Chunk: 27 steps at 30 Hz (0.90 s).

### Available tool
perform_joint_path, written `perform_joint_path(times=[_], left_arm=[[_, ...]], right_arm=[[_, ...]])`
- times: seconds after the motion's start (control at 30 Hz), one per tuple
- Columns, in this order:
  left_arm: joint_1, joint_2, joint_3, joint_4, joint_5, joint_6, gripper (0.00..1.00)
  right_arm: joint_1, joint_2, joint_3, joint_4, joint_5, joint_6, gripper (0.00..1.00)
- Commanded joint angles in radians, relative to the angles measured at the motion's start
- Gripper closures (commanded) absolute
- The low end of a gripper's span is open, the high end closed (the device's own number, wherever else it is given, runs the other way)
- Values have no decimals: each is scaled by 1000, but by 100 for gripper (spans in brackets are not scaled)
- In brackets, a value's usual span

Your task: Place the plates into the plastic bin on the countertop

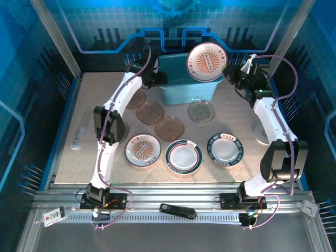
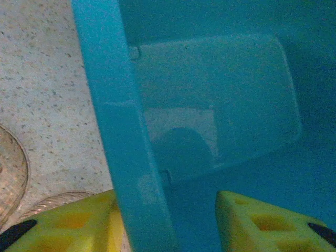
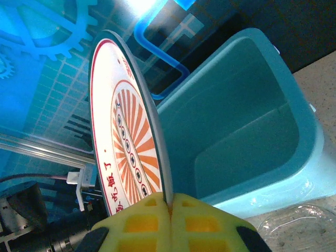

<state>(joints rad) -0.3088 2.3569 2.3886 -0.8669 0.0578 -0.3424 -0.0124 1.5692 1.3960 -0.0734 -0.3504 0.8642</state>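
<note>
R gripper (image 3: 170, 220) clamped hard on right edge of round white plate w/ red rim & orange ray pattern (image 3: 118, 131). Plate held nearly flat, face up, in air above right end of teal-blue rectangular plastic bin (image 3: 252, 126). No contact w/ bin as far as could be seen. Bin sat at far centre of beige speckled countertop (image 1: 86, 105).

L gripper (image 2: 167, 210) at bin's left wall. Yellow fingers (image 2: 262, 226) were apart, one each side of the rolled rim. Outer finger just beside wall, over countertop. Inner finger inside bin w/ visible gap to wall. Nothing gripped.

Other plates lay flat on countertop, near side of bin:
- 3 translucent smoky-brown rounded-square plates (image 1: 150, 112) in diag. row left of centre. Farthest one partly under L arm (image 1: 113, 123). Edges close together; couldn't tell if touching.
- 4th translucent plate (image 1: 201, 111), clear grey, just in front of bin's right half, apart from the other three.
- Near row, L to R: red-rimmed round plate w/ orange rays (image 1: 142, 149), green-and-red-rimmed round plate (image 1: 184, 156), dark-green-rimmed round plate (image 1: 225, 149). First two nearly touching, third a little apart.
</note>
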Motion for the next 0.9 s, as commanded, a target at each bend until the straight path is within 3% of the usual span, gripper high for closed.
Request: perform_joint_path(times=[0.0,0.43,0.87], left_arm=[[-31,-43,-27,-14,42,-6,55],[-62,-81,-75,-22,58,-3,62],[-97,-151,-187,0,86,-102,64]], right_arm=[[12,22,59,77,-32,10,100],[27,120,141,33,-41,-30,100],[49,160,176,-40,-32,-64,100]])
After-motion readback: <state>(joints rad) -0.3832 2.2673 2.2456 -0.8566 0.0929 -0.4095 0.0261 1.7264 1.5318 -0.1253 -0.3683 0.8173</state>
